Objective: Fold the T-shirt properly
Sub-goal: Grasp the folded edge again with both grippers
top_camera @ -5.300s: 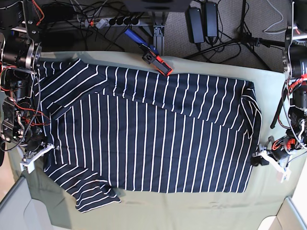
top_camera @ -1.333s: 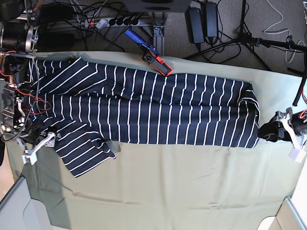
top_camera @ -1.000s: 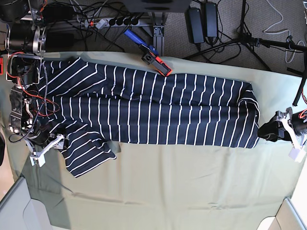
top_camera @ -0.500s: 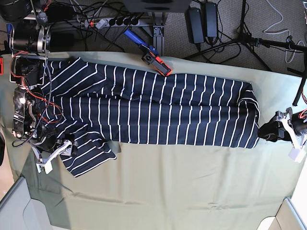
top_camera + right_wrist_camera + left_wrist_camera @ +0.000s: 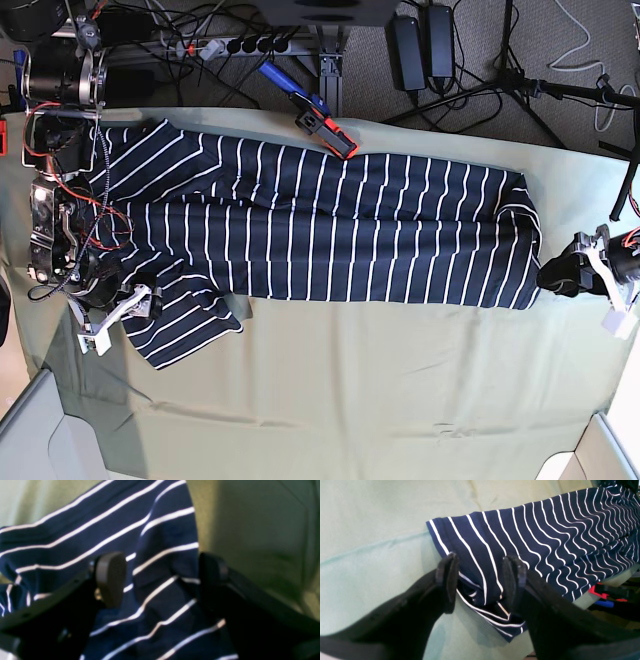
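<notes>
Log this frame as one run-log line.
stage: T-shirt folded lengthwise | left gripper: open, hovering near hem corner | right gripper: open over sleeve | surface: olive-green cloth

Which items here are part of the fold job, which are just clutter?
Job:
T-shirt
left gripper
right gripper
olive-green cloth as work surface

Lying about:
red-and-blue clamp
power strip
power bricks

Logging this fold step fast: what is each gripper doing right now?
Left gripper: open, fingers hovering near the T-shirt corner.
Right gripper: open, T-shirt fabric between its fingers.
</notes>
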Robot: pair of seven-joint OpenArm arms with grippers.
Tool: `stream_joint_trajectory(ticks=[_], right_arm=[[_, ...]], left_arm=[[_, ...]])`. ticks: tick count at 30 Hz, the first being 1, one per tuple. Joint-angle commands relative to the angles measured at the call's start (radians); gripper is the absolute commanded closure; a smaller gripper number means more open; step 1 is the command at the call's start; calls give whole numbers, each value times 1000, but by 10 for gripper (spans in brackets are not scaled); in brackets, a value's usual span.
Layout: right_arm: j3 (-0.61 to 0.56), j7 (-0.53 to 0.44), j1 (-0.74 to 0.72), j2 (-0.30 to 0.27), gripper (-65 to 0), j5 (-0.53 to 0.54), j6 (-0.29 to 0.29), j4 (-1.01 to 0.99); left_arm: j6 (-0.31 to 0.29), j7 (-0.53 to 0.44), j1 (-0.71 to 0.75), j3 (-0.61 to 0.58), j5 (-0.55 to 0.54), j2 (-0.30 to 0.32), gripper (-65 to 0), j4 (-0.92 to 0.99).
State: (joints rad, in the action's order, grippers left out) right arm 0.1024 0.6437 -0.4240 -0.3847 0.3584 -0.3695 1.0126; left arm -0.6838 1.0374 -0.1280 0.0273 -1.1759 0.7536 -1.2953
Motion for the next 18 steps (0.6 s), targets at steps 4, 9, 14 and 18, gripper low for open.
stream_joint_trajectory(ticks=[4, 9, 14, 18], right_arm=[[5, -34, -27, -11, -203, 8, 0, 18], [5, -49, -27, -11, 0, -19, 0, 18], [5, -48, -27, -11, 0, -19, -1, 18], [5, -45, -27, -11, 0, -18, -1, 18]], left_arm=[[-14, -20, -18, 11, -17, 25, -329, -14], [-14, -26, -19, 11, -13, 25, -328, -14], [-14, -203, -22, 11, 190, 7, -329, 6], [-14, -225, -39, 11, 217, -38, -329, 72]])
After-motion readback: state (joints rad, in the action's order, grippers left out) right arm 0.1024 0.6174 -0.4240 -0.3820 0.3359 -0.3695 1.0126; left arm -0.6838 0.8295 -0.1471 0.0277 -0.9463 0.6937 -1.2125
